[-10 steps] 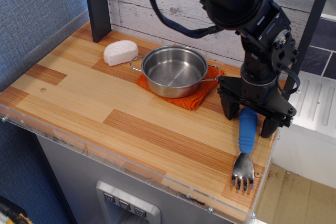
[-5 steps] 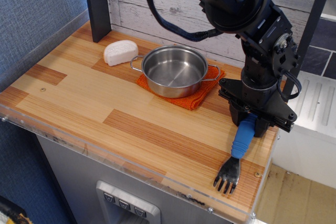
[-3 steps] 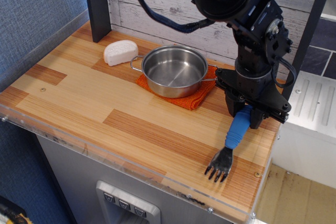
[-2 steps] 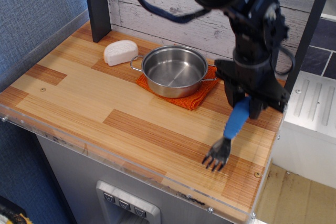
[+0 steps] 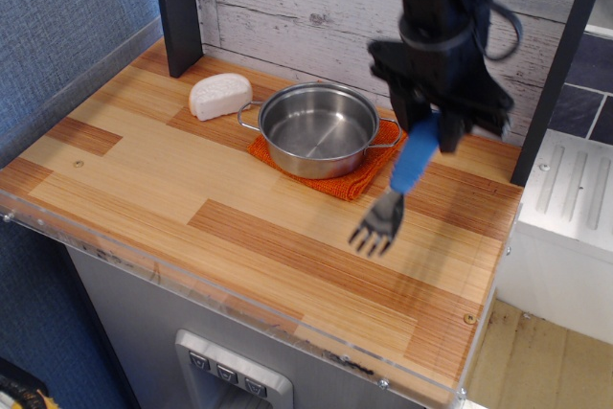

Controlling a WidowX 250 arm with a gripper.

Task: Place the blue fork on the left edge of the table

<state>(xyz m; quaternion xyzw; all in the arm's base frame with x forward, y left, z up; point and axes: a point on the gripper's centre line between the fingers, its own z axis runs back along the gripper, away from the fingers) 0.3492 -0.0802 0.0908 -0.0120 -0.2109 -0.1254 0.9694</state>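
The blue fork (image 5: 410,168) has a thick blue handle and a dark metal head (image 5: 378,223) with its tines pointing down and left. My gripper (image 5: 430,124) is shut on the upper end of the handle and holds the fork in the air above the right part of the table (image 5: 144,179). The fork hangs tilted, clear of the wood, just right of the orange cloth. The image is motion-blurred around the arm.
A steel pot (image 5: 319,128) sits on an orange cloth (image 5: 345,176) at the back middle. A white rounded object (image 5: 219,95) lies left of the pot. A dark post (image 5: 179,9) stands at the back left. A clear strip (image 5: 192,280) runs along the front edge.
The gripper has lifted the fork off the right front of the table and carried it up and to the left, toward the pot. The pot, cloth and white object have not moved.
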